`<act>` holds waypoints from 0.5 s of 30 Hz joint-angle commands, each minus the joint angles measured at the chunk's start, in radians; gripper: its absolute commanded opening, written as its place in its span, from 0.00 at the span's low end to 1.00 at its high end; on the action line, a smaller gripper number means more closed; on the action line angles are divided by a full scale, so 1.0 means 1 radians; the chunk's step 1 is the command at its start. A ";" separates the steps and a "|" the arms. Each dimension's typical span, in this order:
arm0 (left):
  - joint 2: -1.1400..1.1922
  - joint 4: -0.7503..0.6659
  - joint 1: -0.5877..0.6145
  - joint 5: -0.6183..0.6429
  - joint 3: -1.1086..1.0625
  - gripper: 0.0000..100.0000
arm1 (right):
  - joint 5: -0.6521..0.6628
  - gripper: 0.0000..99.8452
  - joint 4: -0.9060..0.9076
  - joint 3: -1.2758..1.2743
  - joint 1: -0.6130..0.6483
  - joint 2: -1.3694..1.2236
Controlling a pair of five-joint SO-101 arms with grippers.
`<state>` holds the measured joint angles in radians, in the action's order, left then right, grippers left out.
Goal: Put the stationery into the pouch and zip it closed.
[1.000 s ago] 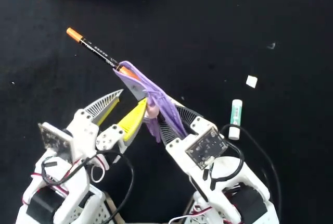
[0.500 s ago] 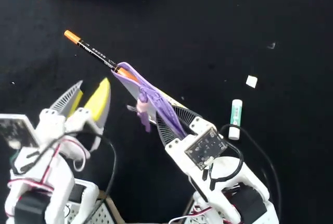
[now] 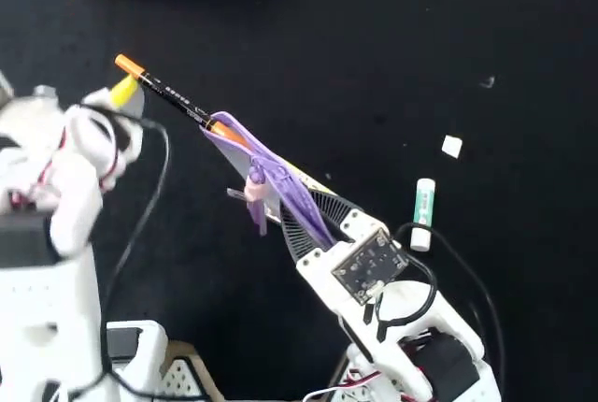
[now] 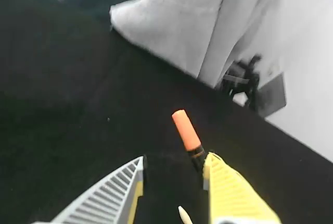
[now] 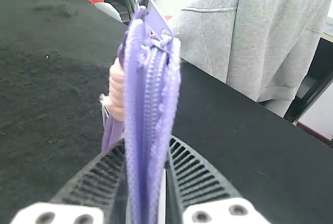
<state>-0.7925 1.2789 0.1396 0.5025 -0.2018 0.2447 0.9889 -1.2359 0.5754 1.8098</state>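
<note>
Your left pincer (image 3: pixel 124 92) has swung from the purple fabric pouch (image 3: pixel 271 176) to the orange-capped black pen (image 3: pixel 168 95) jutting from it, jaws spread around the cap. Your right pincer (image 3: pixel 304 224) pinches the pouch. Push off-axis and the pen could lever it loose. Right of the pouch, a green-and-white glue stick (image 3: pixel 423 213) and a white block (image 3: pixel 452 147) lie on the black desk (image 3: pixel 374 65).

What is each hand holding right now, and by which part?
The right hand clamps the purple pouch by the end opposite the protruding pen. The left hand is open beside the pen's orange cap, holding nothing.
</note>
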 commanded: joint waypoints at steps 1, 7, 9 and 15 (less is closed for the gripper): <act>0.137 0.032 0.007 0.032 0.159 0.20 | 0.008 0.01 -0.012 -0.010 0.002 0.087; 0.230 0.060 -0.039 0.066 0.275 0.20 | 0.008 0.01 -0.011 -0.007 0.002 0.087; 0.238 0.057 -0.068 0.068 0.282 0.20 | 0.008 0.01 -0.011 -0.007 0.002 0.087; 0.239 0.052 -0.096 0.101 0.278 0.20 | 0.008 0.01 -0.011 -0.007 0.002 0.087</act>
<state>-0.5562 1.3372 0.0583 0.5915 0.0161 0.2447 0.9889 -1.2359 0.5754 1.8098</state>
